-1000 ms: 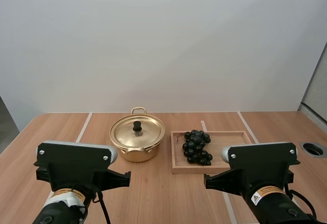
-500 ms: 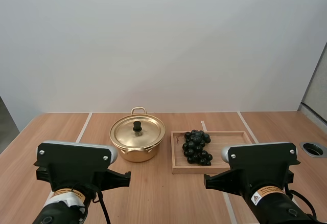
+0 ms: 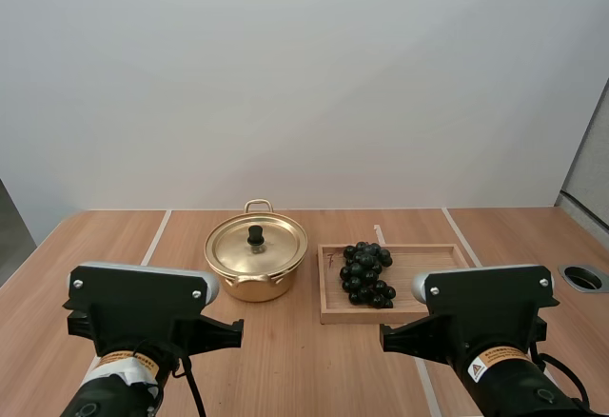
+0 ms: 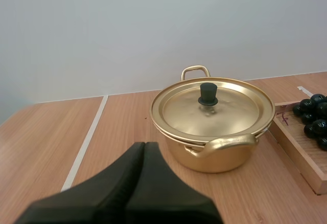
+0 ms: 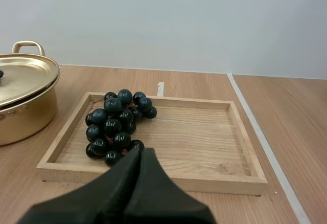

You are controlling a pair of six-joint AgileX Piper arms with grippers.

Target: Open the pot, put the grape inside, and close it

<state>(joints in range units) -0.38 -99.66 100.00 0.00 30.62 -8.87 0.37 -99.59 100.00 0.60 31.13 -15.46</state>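
Change: nothing has moved since a second ago; arms and objects sit as they were.
Claws: left claw (image 4: pixel 144 147) closed on nothing, facing the round golden metal pot (image 4: pixel 212 155); right claw (image 5: pixel 140 153) closed, empty, near the bunch of dark grapes (image 5: pixel 116 127).
Pot: flat golden lid (image 4: pixel 232 111) on.
Grapes: at the pot-side end of the shallow wooden tray (image 5: pixel 204 183), on the wooden table (image 4: pixel 46 132).
Progress: nothing done; opening, loading and closing all remain.

Setting: a robotics lab bench. Indicators: my left arm (image 3: pixel 143 307) and right arm (image 3: pixel 485 307) stand at a wood-grain desk (image 3: pixel 285 360) marked with white tape lines (image 3: pixel 155 237); a cable grommet (image 3: pixel 583 277) sits in the desktop; a bare white wall (image 3: pixel 304 84) is behind.
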